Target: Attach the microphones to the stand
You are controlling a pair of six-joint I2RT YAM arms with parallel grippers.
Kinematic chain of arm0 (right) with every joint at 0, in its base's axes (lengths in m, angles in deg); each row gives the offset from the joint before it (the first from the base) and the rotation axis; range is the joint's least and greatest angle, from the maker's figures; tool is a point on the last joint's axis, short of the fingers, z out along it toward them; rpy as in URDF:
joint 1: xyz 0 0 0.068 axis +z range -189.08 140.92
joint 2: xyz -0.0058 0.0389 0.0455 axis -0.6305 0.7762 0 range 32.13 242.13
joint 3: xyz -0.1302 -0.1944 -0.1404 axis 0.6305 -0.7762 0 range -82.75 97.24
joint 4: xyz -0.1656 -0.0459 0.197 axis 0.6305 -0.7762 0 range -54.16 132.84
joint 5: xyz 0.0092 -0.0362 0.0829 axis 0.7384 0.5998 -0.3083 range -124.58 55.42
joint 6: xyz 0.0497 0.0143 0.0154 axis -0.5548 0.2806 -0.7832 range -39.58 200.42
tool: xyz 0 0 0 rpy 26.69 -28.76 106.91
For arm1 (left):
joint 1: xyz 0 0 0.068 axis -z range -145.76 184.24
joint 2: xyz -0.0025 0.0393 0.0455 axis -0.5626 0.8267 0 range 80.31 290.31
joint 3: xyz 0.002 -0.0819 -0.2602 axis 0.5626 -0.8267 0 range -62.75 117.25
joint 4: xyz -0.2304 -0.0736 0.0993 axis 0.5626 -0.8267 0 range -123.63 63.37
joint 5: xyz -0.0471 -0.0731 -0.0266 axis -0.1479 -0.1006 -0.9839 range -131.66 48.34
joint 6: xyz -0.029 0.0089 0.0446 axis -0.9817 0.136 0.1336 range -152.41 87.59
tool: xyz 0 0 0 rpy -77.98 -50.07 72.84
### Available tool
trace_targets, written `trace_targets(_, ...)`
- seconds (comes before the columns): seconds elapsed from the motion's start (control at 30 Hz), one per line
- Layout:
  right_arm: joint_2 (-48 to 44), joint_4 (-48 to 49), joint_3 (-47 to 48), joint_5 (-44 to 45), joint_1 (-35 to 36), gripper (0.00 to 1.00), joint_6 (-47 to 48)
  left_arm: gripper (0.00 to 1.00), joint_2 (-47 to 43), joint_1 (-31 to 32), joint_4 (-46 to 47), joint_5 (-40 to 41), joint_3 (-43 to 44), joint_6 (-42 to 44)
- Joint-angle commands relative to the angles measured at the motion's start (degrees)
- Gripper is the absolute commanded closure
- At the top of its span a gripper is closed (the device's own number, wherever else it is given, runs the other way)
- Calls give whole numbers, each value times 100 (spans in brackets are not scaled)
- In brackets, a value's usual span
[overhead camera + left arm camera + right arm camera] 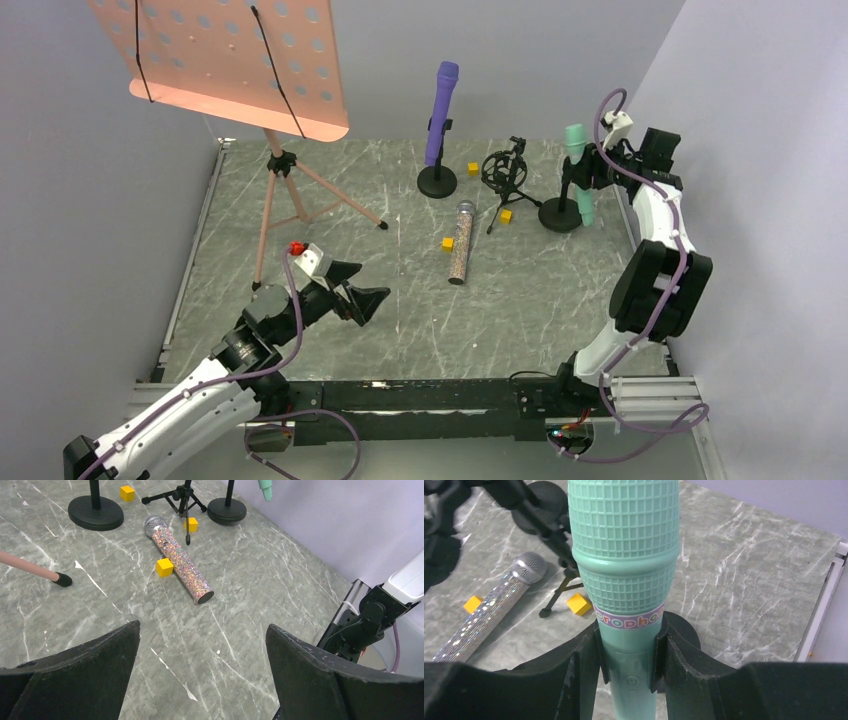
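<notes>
At upper right of the top view, the right claw (629, 650) was clenched on the upright mint green microphone (624, 540), seemingly seating it in its black round-base stand (560, 216). The left claw (202, 627) hung released at lower left. Next, the glittery copper microphone (460, 243) lying mid-frame on the grey marble tabletop (520, 300) would need grasping

— What sort of place?
— A robot lab. Plain walls (80, 250) box in a marble-look bench (540, 300); two arms (655, 285) are bolted to a metal rail (420, 412) along its near edge, cables (600, 120) loose.
</notes>
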Motion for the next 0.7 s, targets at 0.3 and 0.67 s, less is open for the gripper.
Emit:
trace_targets(0.3,170,1124,118,-351,-231,56,-299,1,34,17,124,-44,38,168)
trace_targets(0.67,-646,1130,-537,-414,-438,15,-502,1,220,17,-3,-182,182,-67)
